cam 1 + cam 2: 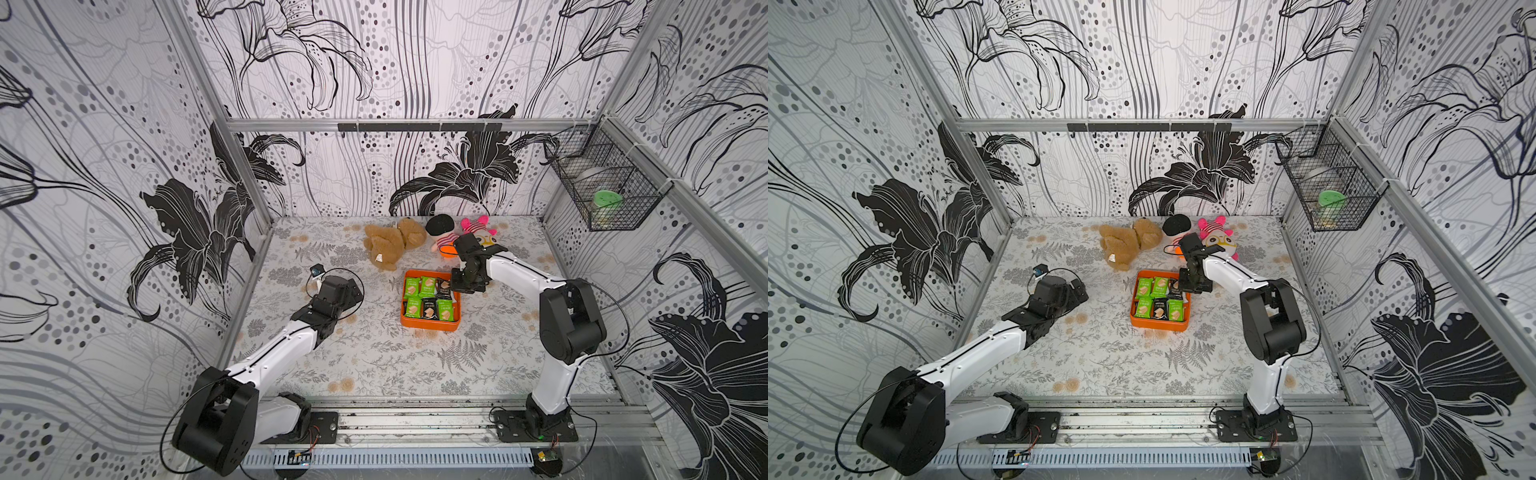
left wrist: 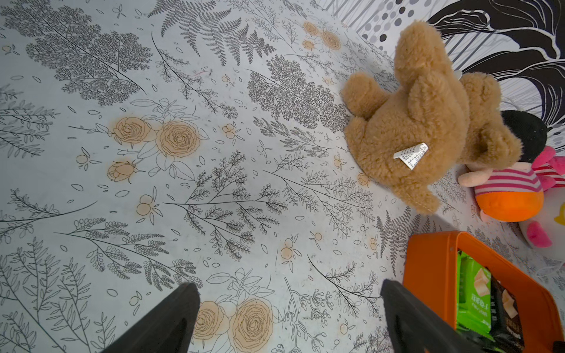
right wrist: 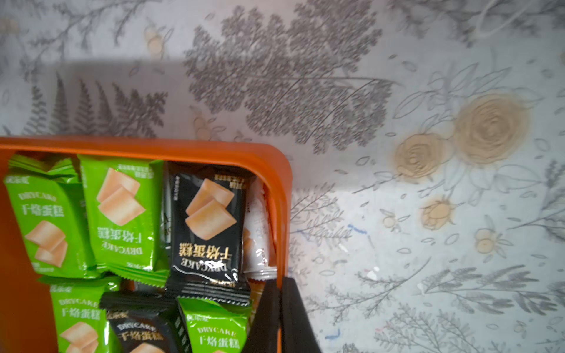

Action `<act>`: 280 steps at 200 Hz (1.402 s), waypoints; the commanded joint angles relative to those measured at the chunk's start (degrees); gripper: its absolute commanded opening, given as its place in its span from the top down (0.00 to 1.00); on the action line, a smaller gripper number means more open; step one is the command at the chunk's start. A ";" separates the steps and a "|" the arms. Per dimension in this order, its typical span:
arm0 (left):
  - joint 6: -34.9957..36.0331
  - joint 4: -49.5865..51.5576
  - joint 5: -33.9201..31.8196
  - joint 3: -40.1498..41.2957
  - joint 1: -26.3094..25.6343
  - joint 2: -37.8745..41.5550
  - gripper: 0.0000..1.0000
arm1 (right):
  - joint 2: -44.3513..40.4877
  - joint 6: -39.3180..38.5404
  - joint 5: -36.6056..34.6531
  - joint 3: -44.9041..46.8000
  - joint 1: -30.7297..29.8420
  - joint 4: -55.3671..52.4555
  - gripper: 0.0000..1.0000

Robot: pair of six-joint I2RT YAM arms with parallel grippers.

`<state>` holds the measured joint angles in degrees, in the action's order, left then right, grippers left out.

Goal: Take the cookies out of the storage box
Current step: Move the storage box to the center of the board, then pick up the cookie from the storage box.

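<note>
Right side: the right gripper [image 3: 279, 282] has its jaws pressed together on the wall of the storage box [image 3: 153, 146] near a corner. One finger is inside among the packets and one is outside over the table [image 1: 374, 353]. I see no packet in the pinch.

Left side: the left gripper [image 2: 289, 284] has its jaws wide apart and empty. It hangs over bare tablecloth just beside the box's opposite side.

The box sits mid-table, toward the right arm and in front of the plush toys. All the cookies [image 1: 428, 297] are inside it and none are on the table.

My reading of the step is a hold on the wall to tip or drag the box, not a pick. To do it well:
- Raise the clamped edge slowly, so the packets slide over the low far wall rather than jump.
- Keep the bite deep, since the plastic wall is thin and slick and could slip out.
- Pour toward open cloth, away from the toys.
- Watch the packet standing beside the inner finger, which could snag.

Count:
- Storage box: one.
- Top layer of cookies, right wrist view:
  - green packets [image 3: 122, 214]: four
  - black packets [image 3: 208, 220]: two
  - white packet [image 3: 260, 226]: one, on edge against the wall
- Edges of more packets show beneath, and I cannot count those.
- Plush toys: three.
  - brown teddy bear [image 1: 392, 247]
  - black-capped doll [image 1: 440, 227]
  - pink-eared toy [image 1: 478, 224]
- Wire basket [image 1: 611, 195]: one, on the side wall.
</note>
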<state>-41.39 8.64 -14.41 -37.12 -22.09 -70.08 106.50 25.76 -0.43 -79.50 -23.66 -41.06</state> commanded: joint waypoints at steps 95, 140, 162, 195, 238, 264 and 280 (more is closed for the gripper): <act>-6.71 -4.34 4.61 2.79 -0.76 4.29 0.03 | -1.42 -6.28 4.63 -4.73 -9.90 -1.49 0.74; -8.26 -4.86 5.62 3.21 -0.71 4.54 0.03 | -1.50 -3.38 5.31 -12.03 -10.43 -7.86 0.60; -9.25 -5.45 5.97 3.31 -0.79 3.96 0.03 | -0.90 -1.39 7.01 -13.71 -11.05 -8.60 0.57; -11.06 -5.87 6.56 3.46 -0.77 2.33 0.03 | 0.49 1.18 6.48 -14.89 -13.23 -8.95 0.49; -11.48 -6.28 6.95 3.23 -0.82 0.10 0.03 | 4.22 3.78 5.06 -15.02 -15.02 -9.11 0.44; -12.26 -7.14 7.12 4.00 -0.78 -0.03 0.03 | 5.28 4.20 4.14 -14.36 -15.25 -8.68 0.40; -12.81 -7.57 6.91 4.64 -0.80 0.12 0.03 | 6.40 4.05 3.94 -14.37 -15.28 -8.68 0.38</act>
<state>-52.93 3.99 -7.84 -33.95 -22.52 -69.80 111.39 28.51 5.04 -93.32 -38.79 -48.14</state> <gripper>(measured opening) 0.972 0.614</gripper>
